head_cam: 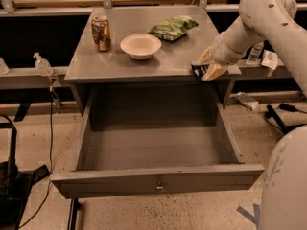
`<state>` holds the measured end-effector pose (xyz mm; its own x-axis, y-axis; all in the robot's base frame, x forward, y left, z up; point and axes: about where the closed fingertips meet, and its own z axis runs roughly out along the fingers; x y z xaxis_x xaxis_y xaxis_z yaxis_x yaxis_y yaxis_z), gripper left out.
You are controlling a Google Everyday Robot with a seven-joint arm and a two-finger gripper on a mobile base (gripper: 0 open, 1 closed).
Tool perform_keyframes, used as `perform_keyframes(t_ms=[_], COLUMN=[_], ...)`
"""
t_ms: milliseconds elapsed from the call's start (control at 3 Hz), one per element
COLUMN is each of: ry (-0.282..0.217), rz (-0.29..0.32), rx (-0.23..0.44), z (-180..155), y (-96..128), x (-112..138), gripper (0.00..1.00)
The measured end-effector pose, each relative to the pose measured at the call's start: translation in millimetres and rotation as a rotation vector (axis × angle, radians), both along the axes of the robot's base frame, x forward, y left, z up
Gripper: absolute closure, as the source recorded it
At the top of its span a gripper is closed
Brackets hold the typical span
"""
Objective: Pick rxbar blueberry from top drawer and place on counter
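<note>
The top drawer point(158, 180) stands pulled wide open, and its grey inside shows nothing in it. My gripper point(207, 67) is at the front right corner of the counter point(120, 63), opening around the rxbar blueberry point(199, 71), a small dark bar with white print. The bar sits at the level of the counter's front edge, between the tan fingers point(215, 71). I cannot tell whether the bar touches the counter top.
On the counter stand a soda can point(101, 32) at the back left, a white bowl point(140, 46) in the middle, and a crinkled green chip bag point(173, 27) at the back right. A sanitizer bottle point(42, 63) stands on the left rail.
</note>
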<state>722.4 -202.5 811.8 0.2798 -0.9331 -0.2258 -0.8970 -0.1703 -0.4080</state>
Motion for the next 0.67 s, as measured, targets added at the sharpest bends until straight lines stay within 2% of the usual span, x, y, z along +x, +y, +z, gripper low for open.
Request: perform_keyframes(t_ms=[667], ry=[0.005], rz=[0.003], rx=[0.000], z=[-3.0], y=[1.8], x=[0.5], gripper=[0.09])
